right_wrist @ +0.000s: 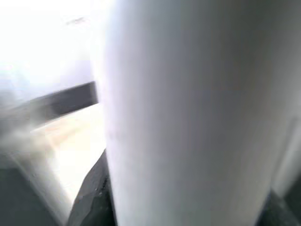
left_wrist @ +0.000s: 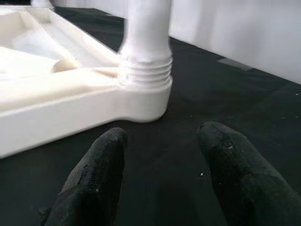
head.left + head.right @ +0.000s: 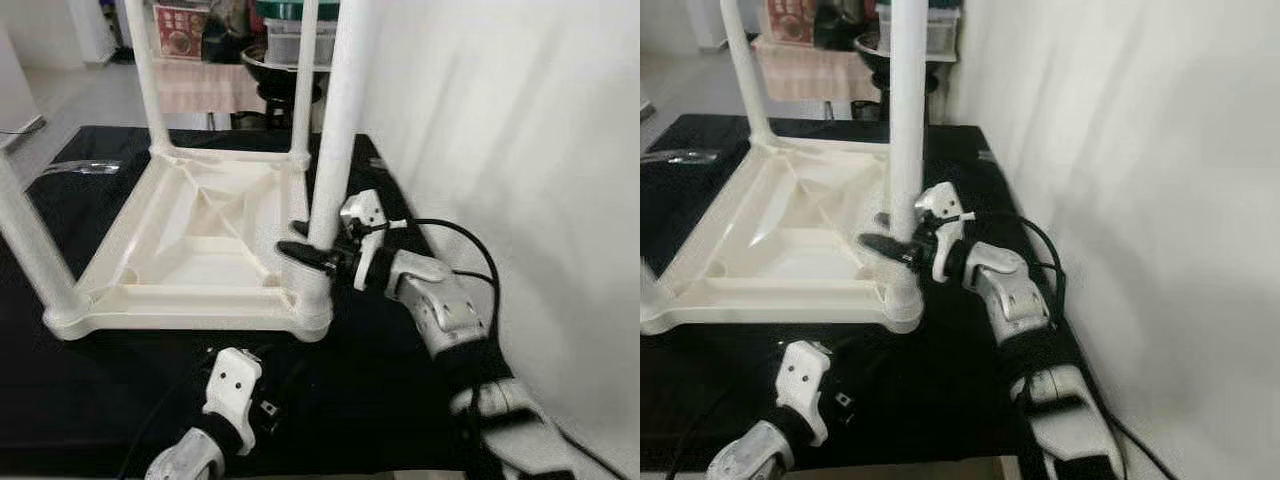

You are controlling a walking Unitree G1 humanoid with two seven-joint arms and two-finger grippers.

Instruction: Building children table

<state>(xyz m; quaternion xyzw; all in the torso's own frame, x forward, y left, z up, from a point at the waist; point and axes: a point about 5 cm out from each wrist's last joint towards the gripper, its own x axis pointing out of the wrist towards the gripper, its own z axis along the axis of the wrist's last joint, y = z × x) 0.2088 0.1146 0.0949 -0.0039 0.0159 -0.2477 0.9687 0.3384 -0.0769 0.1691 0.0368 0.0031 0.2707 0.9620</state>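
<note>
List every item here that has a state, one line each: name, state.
Table top: upside down on the black mat.
Near-right leg: upright in its corner socket, thread still showing.
Other legs: upright in their corners.
Right gripper: closed around the near-right leg.
Left gripper: open, holding nothing, pointing at that corner.

Parted fingers near table leg

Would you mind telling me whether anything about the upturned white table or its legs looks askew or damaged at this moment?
Nothing stands out. The white table top lies upside down on the black surface, its legs standing upright. The right gripper clasps the near right leg just above its threaded socket; the left gripper hovers open nearby.
</note>
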